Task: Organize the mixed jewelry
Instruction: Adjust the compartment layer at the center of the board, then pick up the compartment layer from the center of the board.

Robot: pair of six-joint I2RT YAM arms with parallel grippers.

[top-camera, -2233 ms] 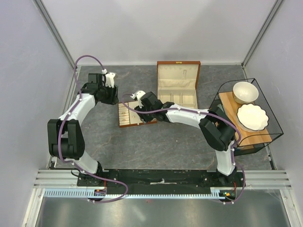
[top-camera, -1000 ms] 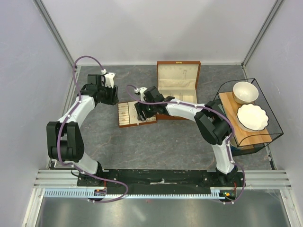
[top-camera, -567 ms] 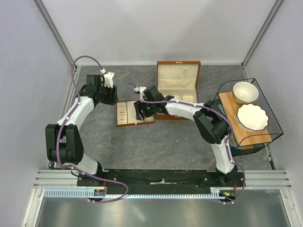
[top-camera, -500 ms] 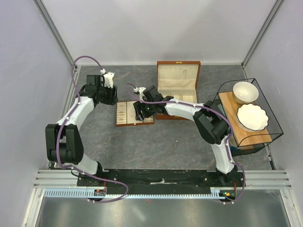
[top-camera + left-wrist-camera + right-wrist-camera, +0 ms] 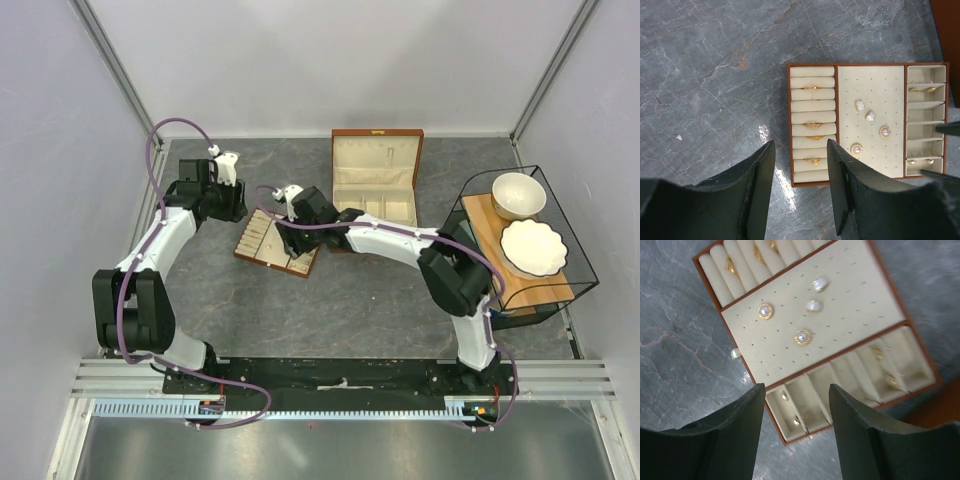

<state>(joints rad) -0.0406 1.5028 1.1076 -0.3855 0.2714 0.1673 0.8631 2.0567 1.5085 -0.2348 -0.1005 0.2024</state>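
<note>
The mixed jewelry lies in a flat cream tray with a brown rim, turned diagonal on the table. In the left wrist view, gold rings sit in the tray's ring rolls. Pearl and gold studs rest on the dotted panel, and small gold pieces lie in the side compartments. My left gripper hangs open just left of the tray's back left corner. The right wrist view shows studs and small gold pieces under my open right gripper. It hovers above the tray with nothing between its fingers.
A brown wooden box stands open behind and to the right of the tray, and its corner shows beside the tray. At the right, a black wire basket holds a wooden board with a bowl and a scalloped plate.
The tray has turned from square to diagonal and slid a little left. My right gripper has shifted only slightly. The left arm has barely moved.
</note>
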